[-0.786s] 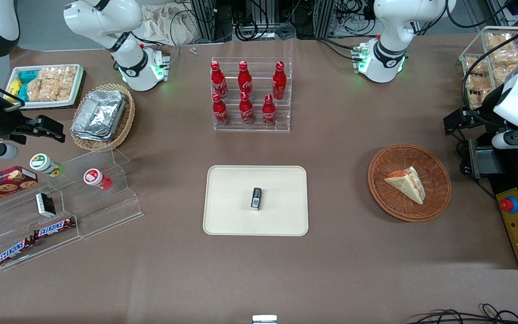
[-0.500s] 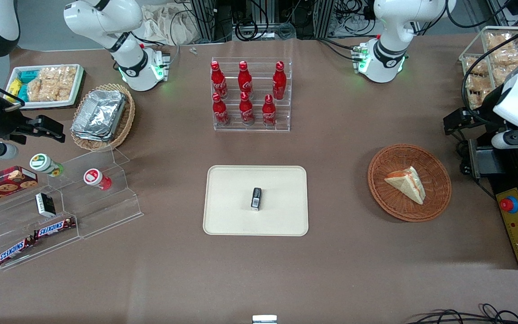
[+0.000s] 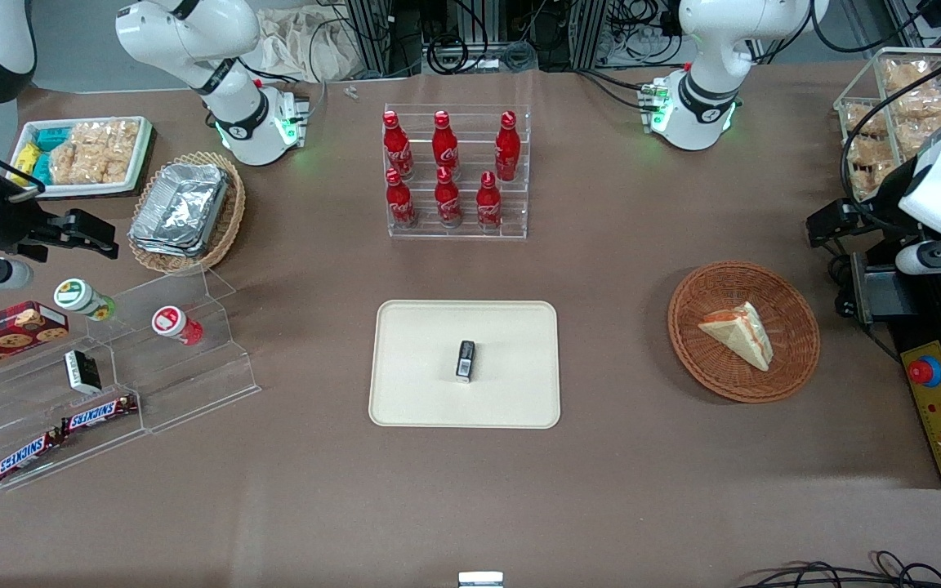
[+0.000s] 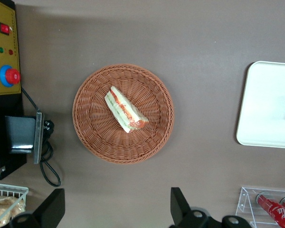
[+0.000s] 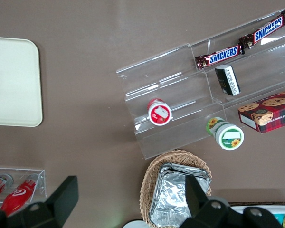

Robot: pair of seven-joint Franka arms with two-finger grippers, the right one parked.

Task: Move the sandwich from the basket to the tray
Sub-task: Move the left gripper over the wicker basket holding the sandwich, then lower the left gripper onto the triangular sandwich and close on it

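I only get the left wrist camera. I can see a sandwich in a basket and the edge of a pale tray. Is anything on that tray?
Observer: Yes. The front view shows one small black item lying in the middle of the tray.
Operator: And the red things at the edge of my picture?
Observer: Bottles, six of them, standing in a clear rack farther from the front camera than the tray.
Operator: Where is the claw compared with the sandwich?
Observer: The gripper is open and holds nothing. It hangs beside the basket, toward the working arm's end of the table. The sandwich lies in the basket, untouched.
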